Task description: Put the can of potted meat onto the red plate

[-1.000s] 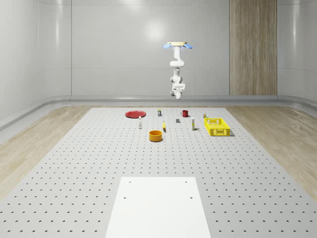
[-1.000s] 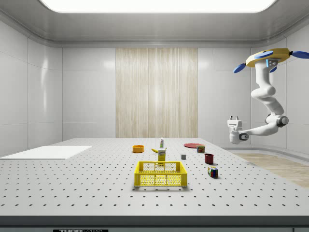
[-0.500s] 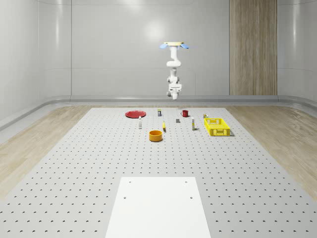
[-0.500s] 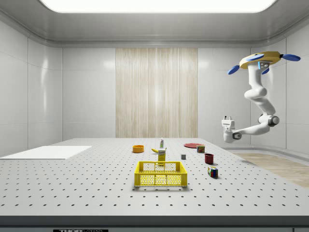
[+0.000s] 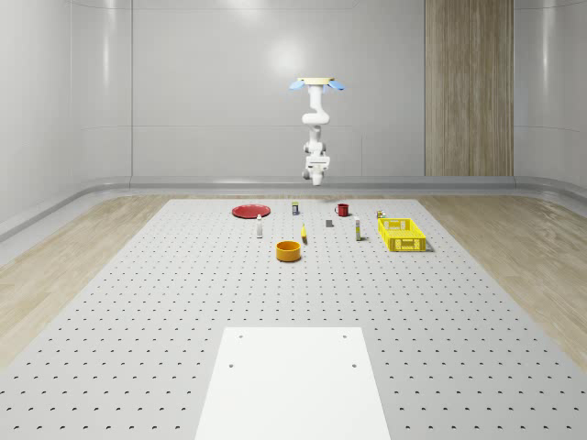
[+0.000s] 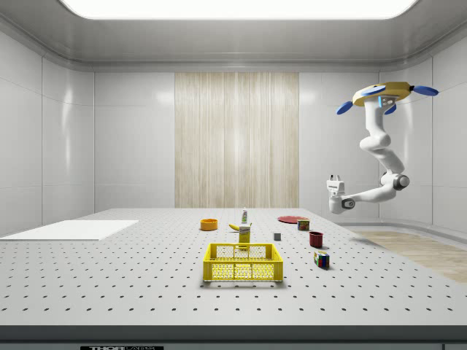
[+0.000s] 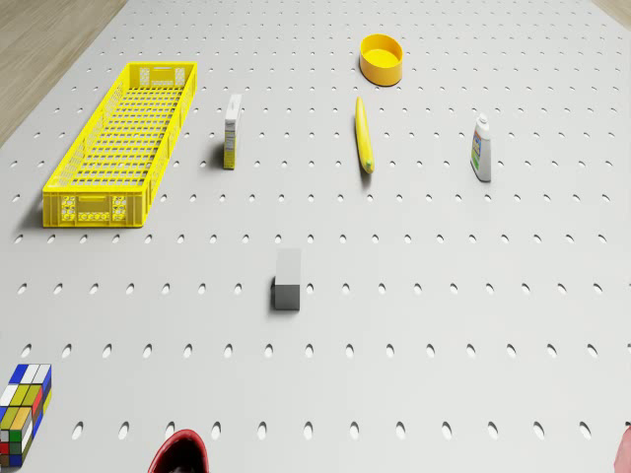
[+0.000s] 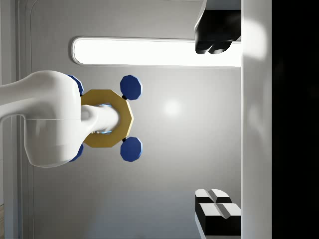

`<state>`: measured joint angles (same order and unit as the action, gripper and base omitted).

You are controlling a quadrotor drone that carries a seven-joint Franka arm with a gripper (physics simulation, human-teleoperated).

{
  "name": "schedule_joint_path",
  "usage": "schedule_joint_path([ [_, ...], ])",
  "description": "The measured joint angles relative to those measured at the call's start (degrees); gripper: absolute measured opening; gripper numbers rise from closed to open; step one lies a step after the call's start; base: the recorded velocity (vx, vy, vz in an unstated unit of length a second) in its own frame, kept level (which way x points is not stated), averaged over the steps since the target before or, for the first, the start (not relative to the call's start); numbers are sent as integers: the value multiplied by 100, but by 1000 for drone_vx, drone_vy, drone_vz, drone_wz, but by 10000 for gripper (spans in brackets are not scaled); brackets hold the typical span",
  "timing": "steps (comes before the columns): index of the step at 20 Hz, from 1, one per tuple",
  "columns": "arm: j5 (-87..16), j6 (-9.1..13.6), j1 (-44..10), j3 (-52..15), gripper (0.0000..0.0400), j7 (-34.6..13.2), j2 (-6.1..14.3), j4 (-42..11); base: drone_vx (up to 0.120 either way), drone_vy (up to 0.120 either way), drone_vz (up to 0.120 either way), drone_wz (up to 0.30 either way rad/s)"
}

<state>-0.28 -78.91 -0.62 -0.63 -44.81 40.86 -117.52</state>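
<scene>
The potted meat can stands near the table's far edge, just beyond the red plate toward the whole-scene view's right. The drone hovers high above the table's far edge. Its arm hangs down and bends back toward the table. The gripper points upward, well above the can and the plate. In the wrist view the gripper is open, holds nothing, and faces the drone's underside and the ceiling light.
A red mug, a grey block, a Rubik's cube, a yellow basket, a small box, a banana, a white bottle and an orange bowl are spread over the perforated table.
Drone and arm have shifted toward the whole-scene view's left and the side view's left, carrying the upturned gripper closer over the table's far edge. The objects have not moved.
</scene>
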Motion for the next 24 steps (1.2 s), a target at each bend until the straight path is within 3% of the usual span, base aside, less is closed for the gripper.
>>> schedule_joint_path([
  [15, -563, -71, -125, -402, 400, -73, 52, -70, 115, -120, 0, 0],
  [20, -1362, -109, -301, -967, 400, -183, 93, -192, 120, -120, 0, 0],
  [24, -2636, -171, -591, -1847, 400, -379, 179, -540, 120, -120, 0, 0],
])
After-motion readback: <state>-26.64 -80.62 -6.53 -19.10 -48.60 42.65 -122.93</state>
